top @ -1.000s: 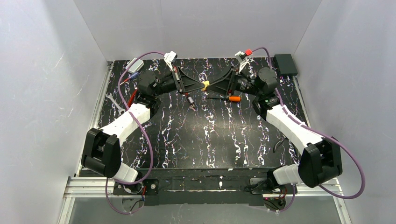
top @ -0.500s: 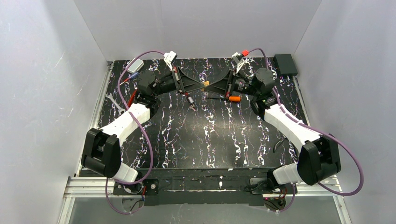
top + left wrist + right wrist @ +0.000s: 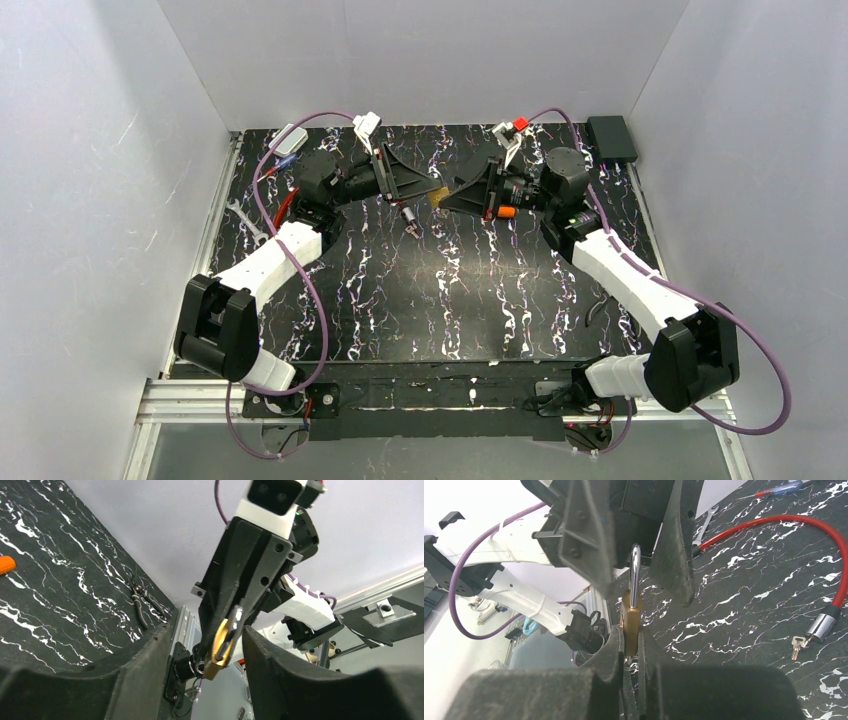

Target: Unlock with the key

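Gripping brass padlock (image 3: pixel 630 614) aloft with right end effector (image 3: pixel 630 639); gaping empty astride shackle (image 3: pixel 635 570) with left end effector (image 3: pixel 205 632). Below on worktop (image 3: pixel 450 300), nearer left: key (image 3: pixel 795 646).

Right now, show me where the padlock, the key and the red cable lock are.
padlock (image 3: pixel 630 624), right wrist view, on its brass body
key (image 3: pixel 794 646), right wrist view, on its middle
red cable lock (image 3: pixel 774 518), right wrist view, on the red cable's curve

Padlock (image 3: pixel 630 617) between left gripper (image 3: pixel 431 190) and right gripper (image 3: pixel 448 203), above rear middle of table (image 3: pixel 450 300) — key (image 3: pixel 795 645) on table just beside cable lock (image 3: pixel 774 522) end — wrench (image 3: pixel 245 218) at left edge
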You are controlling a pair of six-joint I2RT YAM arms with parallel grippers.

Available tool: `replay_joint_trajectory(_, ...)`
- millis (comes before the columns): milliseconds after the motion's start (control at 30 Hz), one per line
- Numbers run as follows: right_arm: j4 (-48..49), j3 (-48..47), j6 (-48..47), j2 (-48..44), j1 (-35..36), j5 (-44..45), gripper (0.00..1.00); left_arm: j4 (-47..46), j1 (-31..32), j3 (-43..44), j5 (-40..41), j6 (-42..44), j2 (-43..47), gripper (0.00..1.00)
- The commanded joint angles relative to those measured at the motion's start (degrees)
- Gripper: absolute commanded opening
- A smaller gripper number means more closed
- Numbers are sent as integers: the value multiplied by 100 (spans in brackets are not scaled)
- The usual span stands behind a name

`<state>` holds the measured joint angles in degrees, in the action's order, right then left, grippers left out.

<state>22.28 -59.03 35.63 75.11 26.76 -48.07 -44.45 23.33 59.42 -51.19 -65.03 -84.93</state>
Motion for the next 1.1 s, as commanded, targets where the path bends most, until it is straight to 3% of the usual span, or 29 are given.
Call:
replay_joint_trajectory(0,0,20,-208,-215,13,-55,1,365,-36,159,174,366,200,44)
replay_joint_trajectory(200,-41,-1,-205,-180,29,-102,1,475,-36,184,222,417,203,32)
replay_joint_trajectory(567,837,90,370,1,306,-331,1,588,-35,199,239,501,155,35)
replay_joint_trajectory(767,1088,118,387,289,853,-139,1,645,-32,216,228,546,150,36)
replay_joint_trajectory(1067,1137,153,314,325,896,512,1,682,-36,252,159,612,148,36)
